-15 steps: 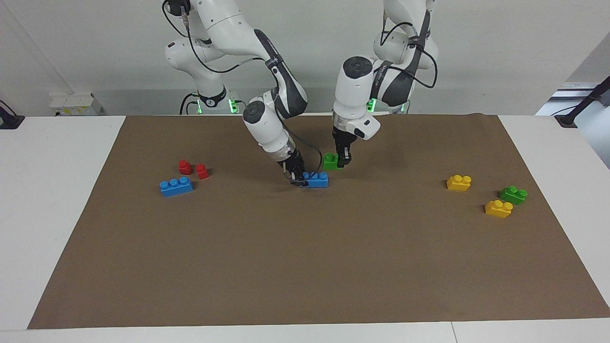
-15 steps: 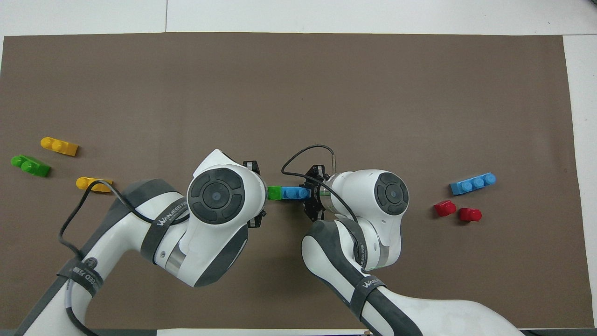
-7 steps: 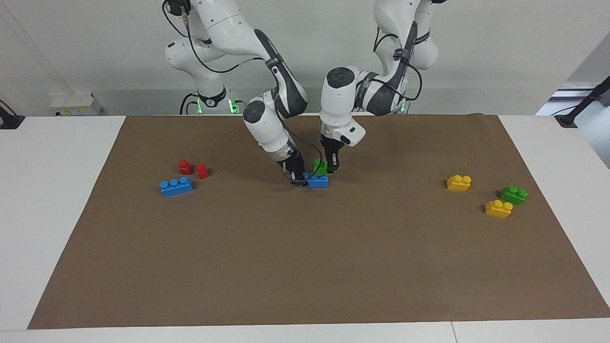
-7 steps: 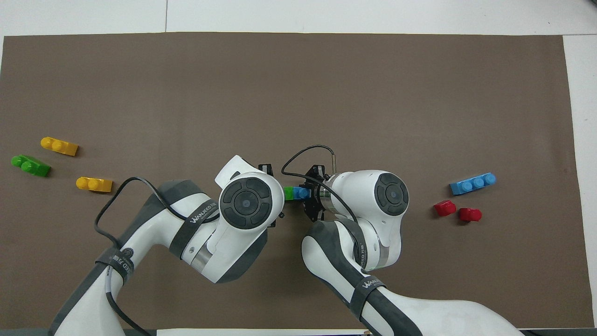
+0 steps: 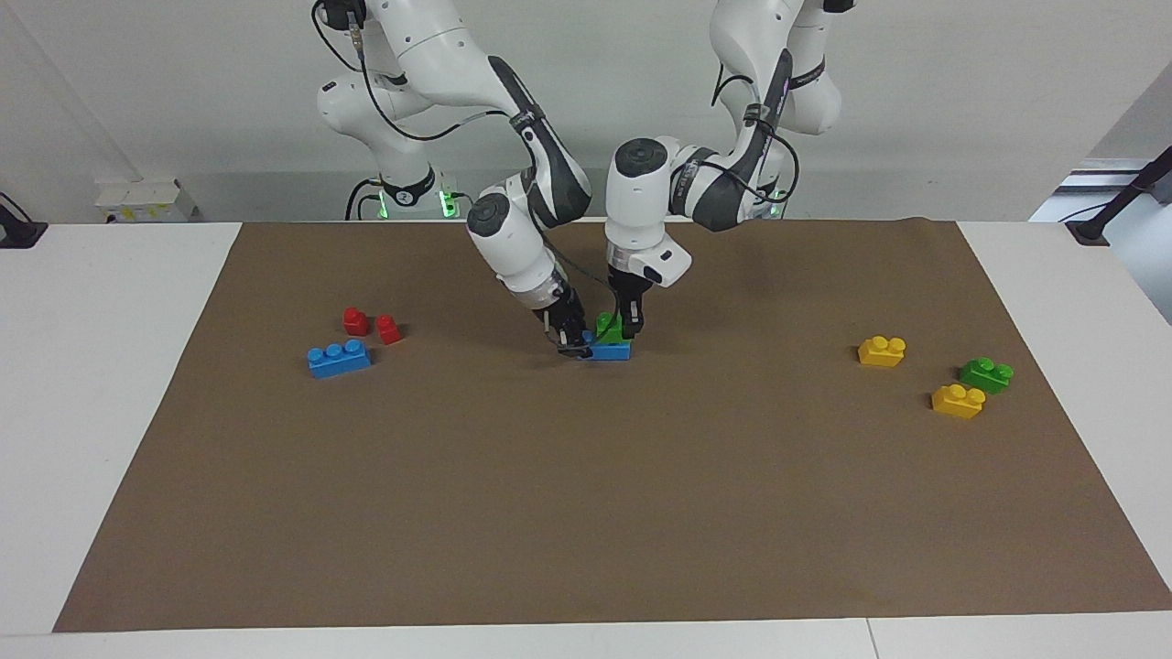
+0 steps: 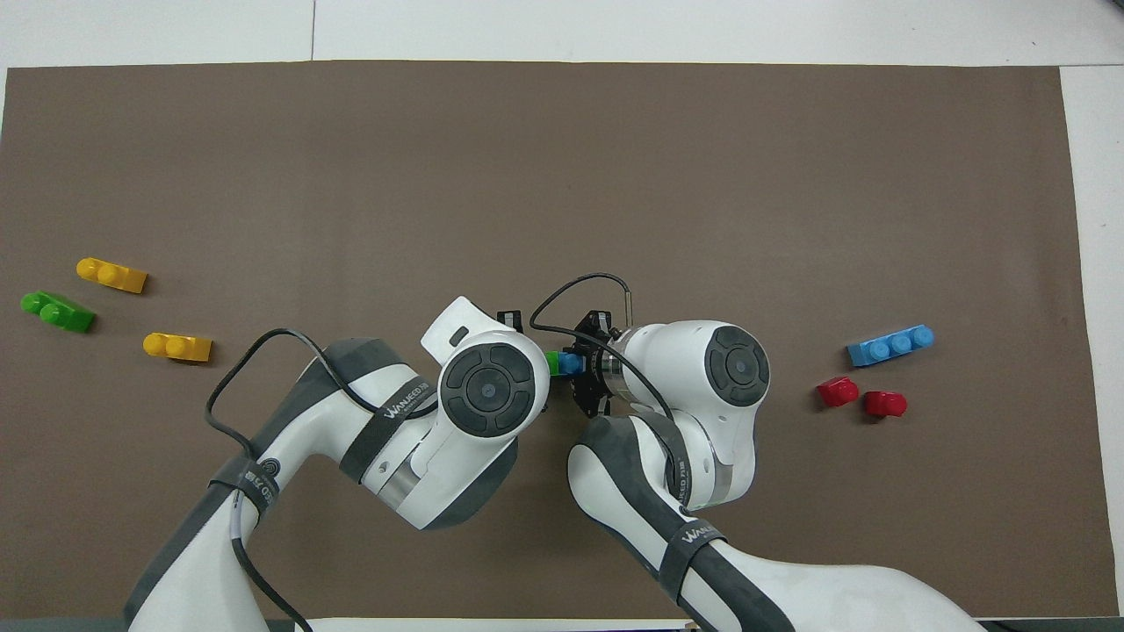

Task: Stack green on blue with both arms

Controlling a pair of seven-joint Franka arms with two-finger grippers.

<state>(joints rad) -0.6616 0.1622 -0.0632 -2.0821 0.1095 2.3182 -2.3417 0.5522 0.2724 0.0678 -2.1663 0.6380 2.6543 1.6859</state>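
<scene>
A long blue brick (image 5: pixel 612 351) lies on the brown mat in front of the robots. My right gripper (image 5: pixel 575 342) is shut on its end toward the right arm's end of the table and holds it down. My left gripper (image 5: pixel 628 327) is shut on a small green brick (image 5: pixel 605 327), which sits on top of the blue brick. In the overhead view only slivers of the green brick (image 6: pixel 553 362) and the blue brick (image 6: pixel 571 362) show between the two wrists; the left gripper's fingers are hidden under its wrist. The right gripper (image 6: pixel 587 373) shows partly.
A second blue brick (image 5: pixel 339 357) and two red bricks (image 5: pixel 355 320) (image 5: pixel 388 329) lie toward the right arm's end. A second green brick (image 5: pixel 986 373) and two yellow bricks (image 5: pixel 882 351) (image 5: pixel 958 400) lie toward the left arm's end.
My left gripper carried the green brick sideways from beside the blue brick and lowered it onto it. The right gripper and the blue brick have not moved.
</scene>
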